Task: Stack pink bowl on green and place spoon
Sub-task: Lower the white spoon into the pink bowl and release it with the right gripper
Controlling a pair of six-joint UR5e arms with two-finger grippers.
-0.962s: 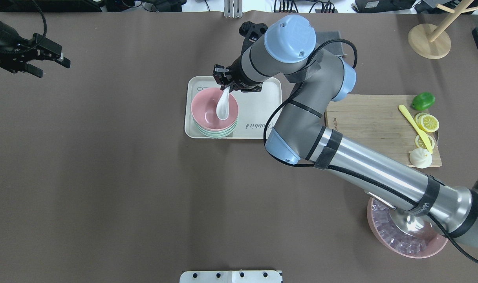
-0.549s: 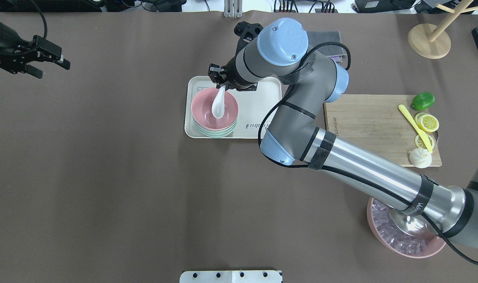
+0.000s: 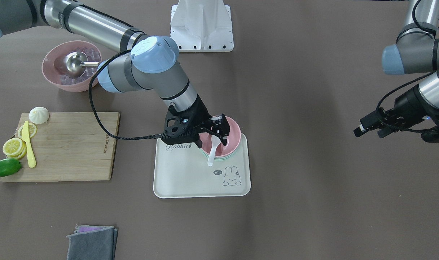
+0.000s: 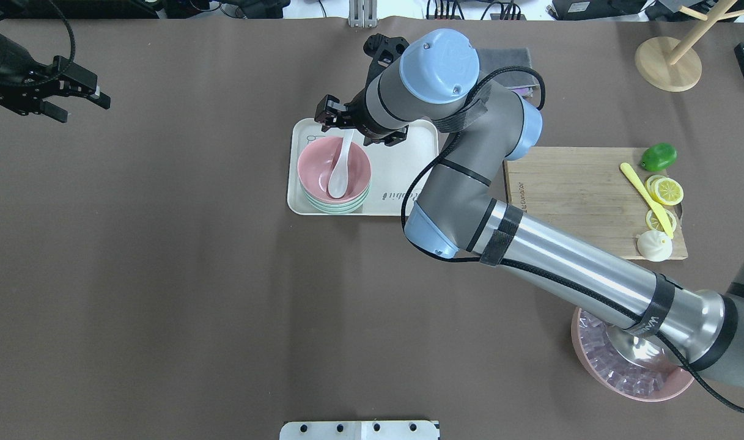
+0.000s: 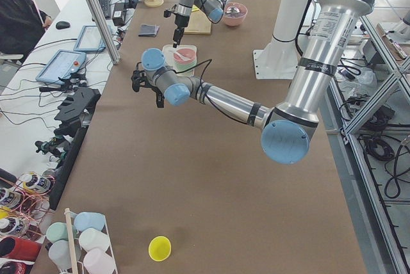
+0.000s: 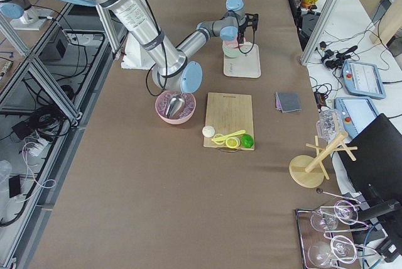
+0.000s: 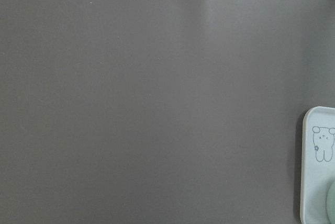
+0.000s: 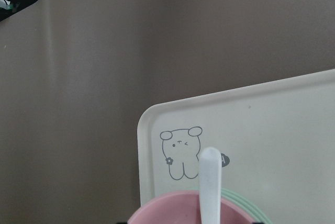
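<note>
The brown-covered counter (image 4: 164, 275) carries everything. The right arm (image 4: 567, 275), silver and grey with blue joint caps, comes in from the lower right of the overhead view and crosses the counter on a diagonal. It folds at the elbow, and its wrist slopes down over the far side of a cream rectangular tray (image 4: 408, 165) printed with a rabbit. The left arm (image 3: 407, 54) hangs well off to its own side above bare counter. The left tool (image 4: 84, 107) has its two fingers spread and nothing between them.

On the tray's left half sits the round pink bowl (image 4: 316, 165), nested in the pale green bowl (image 4: 338, 209), of which only the rims show beneath it. The white ceramic spoon (image 4: 338, 177) lies in the pink bowl, scoop down in the hollow. Its handle leans on the far rim and sticks out past it over the tray. The right tool (image 3: 220, 130) hovers just above that handle end with its jaws apart, one to each side, and appears not to be clamping it. The right wrist view shows the handle running free down its middle.

A second ago this tool pinched the handle and the spoon hung steeply over the bowl's right side. Half a second ago it had carried the spoon toward the middle. Now the jaws stand wider and the spoon lies flatter and lower in the bowl. The left arm has not shifted.
</note>
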